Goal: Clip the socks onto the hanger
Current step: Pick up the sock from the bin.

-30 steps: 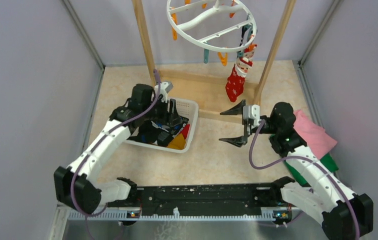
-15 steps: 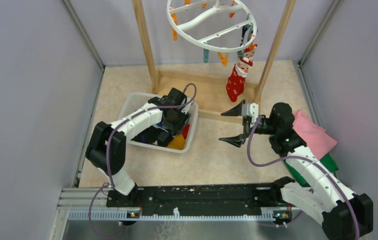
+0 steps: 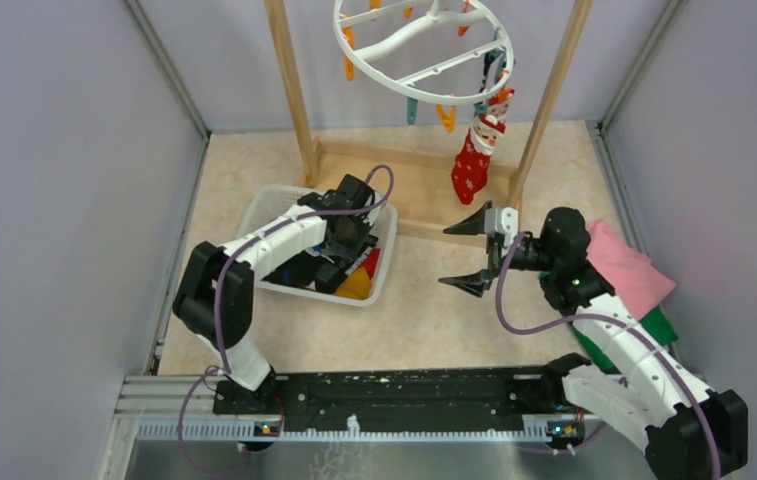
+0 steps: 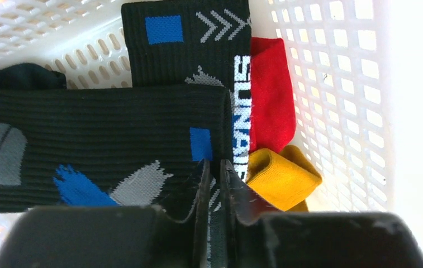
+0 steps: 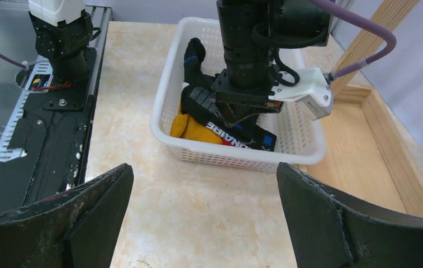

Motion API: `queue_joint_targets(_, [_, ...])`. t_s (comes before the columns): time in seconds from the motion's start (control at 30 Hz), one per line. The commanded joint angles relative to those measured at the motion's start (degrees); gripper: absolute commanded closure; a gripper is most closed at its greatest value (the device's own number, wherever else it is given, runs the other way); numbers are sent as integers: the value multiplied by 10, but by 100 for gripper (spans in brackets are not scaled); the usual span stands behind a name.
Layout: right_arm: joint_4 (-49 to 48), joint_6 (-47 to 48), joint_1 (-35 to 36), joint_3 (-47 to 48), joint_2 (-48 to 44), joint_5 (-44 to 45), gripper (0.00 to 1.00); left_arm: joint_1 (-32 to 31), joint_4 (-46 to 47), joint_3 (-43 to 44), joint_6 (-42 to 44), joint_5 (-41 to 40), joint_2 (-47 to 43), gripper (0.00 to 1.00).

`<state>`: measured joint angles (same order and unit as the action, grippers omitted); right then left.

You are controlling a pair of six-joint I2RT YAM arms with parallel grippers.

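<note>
Left gripper (image 4: 214, 167) points straight down into the white basket (image 5: 237, 159), its fingers pinched nearly together on the end of a black sock that lies across the lettered one, where you can read "SUNA"; a red sock (image 4: 270, 106) and a yellow sock (image 4: 279, 176) lie against it. Your right gripper (image 3: 444, 255) hovers level over the table (image 3: 414, 320), jaws spread wide, below the hanger (image 3: 424, 98), where a red dotted sock (image 3: 472, 165) hangs clipped.

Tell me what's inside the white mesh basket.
The white mesh basket holds black socks with blue and grey marks, a red sock and a yellow-orange sock, plus the left fingers. Anything under that pile is covered.
</note>
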<state>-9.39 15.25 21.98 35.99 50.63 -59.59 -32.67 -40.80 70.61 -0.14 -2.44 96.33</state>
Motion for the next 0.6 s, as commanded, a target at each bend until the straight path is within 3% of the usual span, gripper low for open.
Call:
queue_joint_targets(0.0, [-12,-4,-2,-1,-11,0,2,0,3,17,2,-12,-2,93])
queue_joint_targets(0.03, [-12,-4,-2,0,-11,0,2,0,2,18,2,-12,-5,100])
queue_joint_targets(0.3, [-14,-7,-4,7,-11,-5,2,0,11,36,2,-19,-77,100])
queue_joint_targets(0.57, [-44,-30,-4,2,-10,-8,2,23,39,24,-57,8,-167,100])
